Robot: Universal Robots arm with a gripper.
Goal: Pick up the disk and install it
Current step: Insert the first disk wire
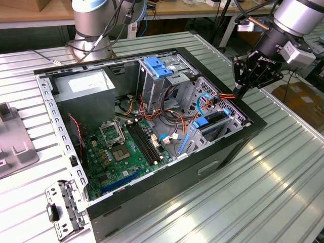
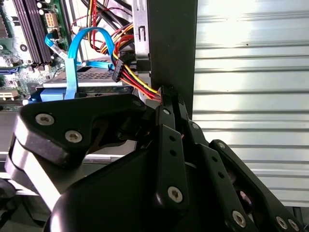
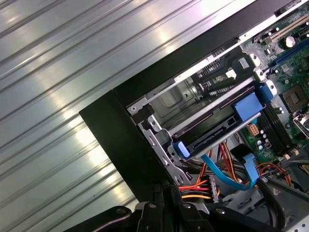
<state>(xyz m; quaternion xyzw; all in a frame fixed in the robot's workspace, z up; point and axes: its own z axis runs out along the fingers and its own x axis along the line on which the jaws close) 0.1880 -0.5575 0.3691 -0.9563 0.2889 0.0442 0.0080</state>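
Counter: ribbed metal top, carrying everything below.

Computer case: black, lying on its side, open upward. Inside, the green board at about 7 o'clock of the case's middle in the exterior view, the grey power box at 11 o'clock, a metal cage with a blue latch at 12 o'clock.

Arm and pincer: black, hanging over the case's rim at 2 o'clock in the exterior view, at the orange and red wires. Its fingers look closed together, holding those wires.

Disk: seated flat in the drive bay at the case's corner, blue rails at its ends, blue cable nearby. In the exterior view it lies at about 7 o'clock from the pincer, near, long axis running along the bay's slot.
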